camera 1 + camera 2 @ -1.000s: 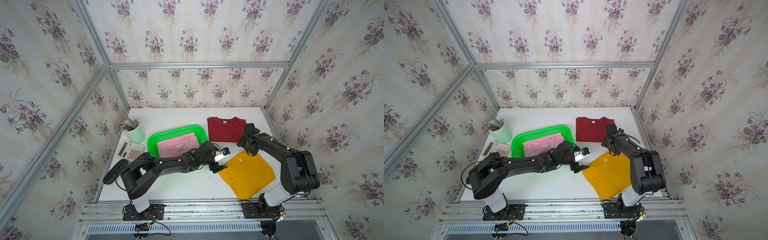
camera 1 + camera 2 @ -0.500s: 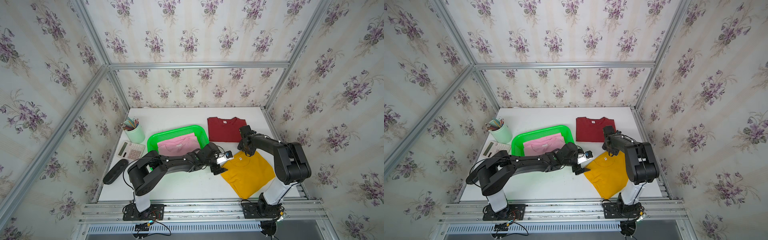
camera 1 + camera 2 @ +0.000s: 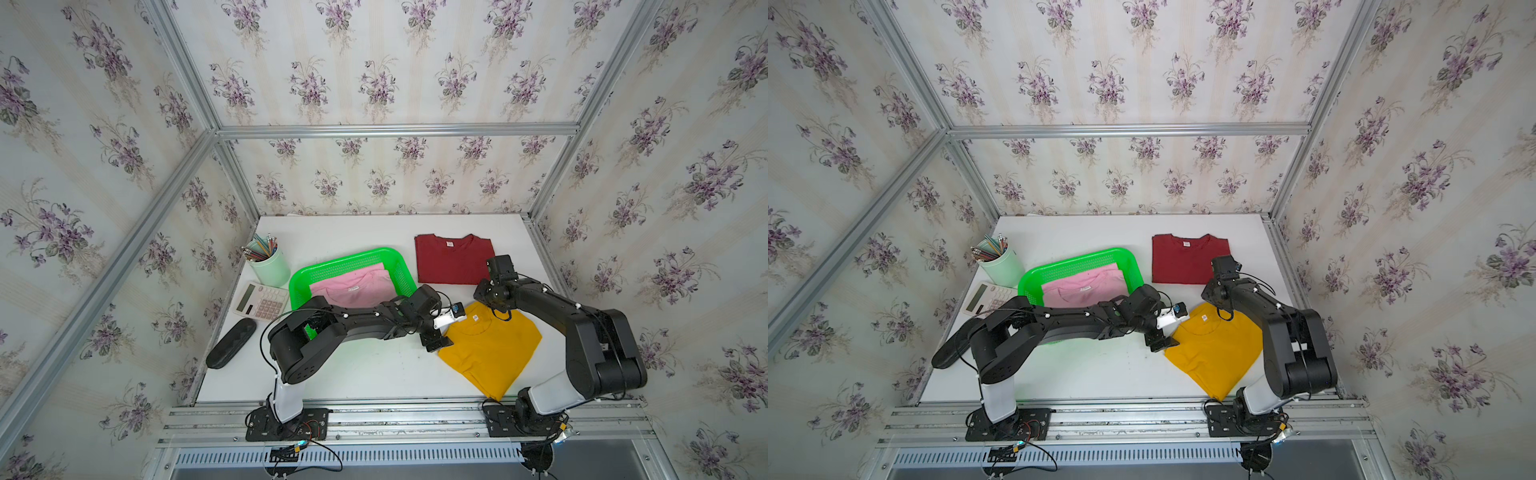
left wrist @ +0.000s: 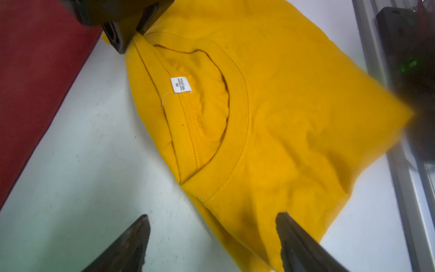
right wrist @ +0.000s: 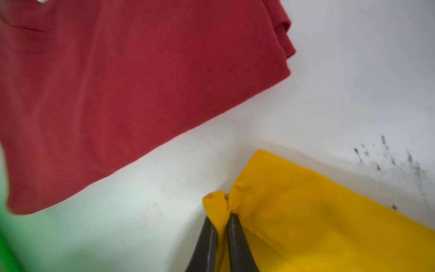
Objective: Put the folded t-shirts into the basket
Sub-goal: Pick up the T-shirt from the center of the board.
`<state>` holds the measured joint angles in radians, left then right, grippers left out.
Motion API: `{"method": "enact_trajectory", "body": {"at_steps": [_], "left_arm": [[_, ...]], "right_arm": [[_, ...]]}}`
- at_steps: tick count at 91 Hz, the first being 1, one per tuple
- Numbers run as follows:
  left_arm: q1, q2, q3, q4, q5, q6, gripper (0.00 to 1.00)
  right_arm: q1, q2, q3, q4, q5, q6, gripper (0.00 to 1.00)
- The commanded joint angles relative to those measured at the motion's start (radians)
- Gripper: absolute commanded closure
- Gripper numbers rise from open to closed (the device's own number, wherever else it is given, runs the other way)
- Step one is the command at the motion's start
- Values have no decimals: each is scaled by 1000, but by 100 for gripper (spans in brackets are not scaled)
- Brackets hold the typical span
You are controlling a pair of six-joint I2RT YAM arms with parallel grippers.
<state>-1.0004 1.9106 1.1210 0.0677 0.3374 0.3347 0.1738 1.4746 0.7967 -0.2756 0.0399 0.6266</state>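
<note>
Over the last second the right hand (image 5: 222, 217) has snapped shut. In the right wrist view its two dark fingers now pinch a bunched corner of the mustard yellow folded cotton t-shirt (image 3: 490, 353), the corner that points toward the dark red folded cotton t-shirt (image 3: 453, 259). The left arm has also come down. Its left hand (image 4: 211, 219) stands wide and released, grasping nothing, with one finger over the bare white bench (image 3: 353, 374) and the other at the yellow shirt's collar-side edge.

We judge that the yellow shirt is halfway to a two-handed lift: one corner is secured and the second is not yet taken. The cloth lies flat near the bench's front right corner.

The pink folded cotton t-shirt (image 3: 353, 286) already lies inside the bright green perforated plastic basket (image 3: 345, 259), which sits left of the bench's middle. The dark red shirt rests untouched toward the back right corner. So one shirt of three is in.

As for writing, the small white neck label (image 4: 180, 84) on the yellow shirt shows a clear "M". Above it is a line that begins "170", and we cannot make out the rest. The labels on the red and pink shirts are too small to read.
</note>
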Motion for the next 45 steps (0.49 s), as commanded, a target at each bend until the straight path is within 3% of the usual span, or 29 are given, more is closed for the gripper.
{"method": "enact_trajectory", "body": {"at_steps": [1,35,45], "left_arm": [[3,-1,8,3,-4,-23,14],[12,14,23,5,45,-49,19],[24,11,15,30,45,-66,38]], "right_arm": [[1,-91,-33,90,-70,-15,100],[1,-385,-125,187,-117,-23,100],[1,-436,-137,192,-135,-23,100]]}}
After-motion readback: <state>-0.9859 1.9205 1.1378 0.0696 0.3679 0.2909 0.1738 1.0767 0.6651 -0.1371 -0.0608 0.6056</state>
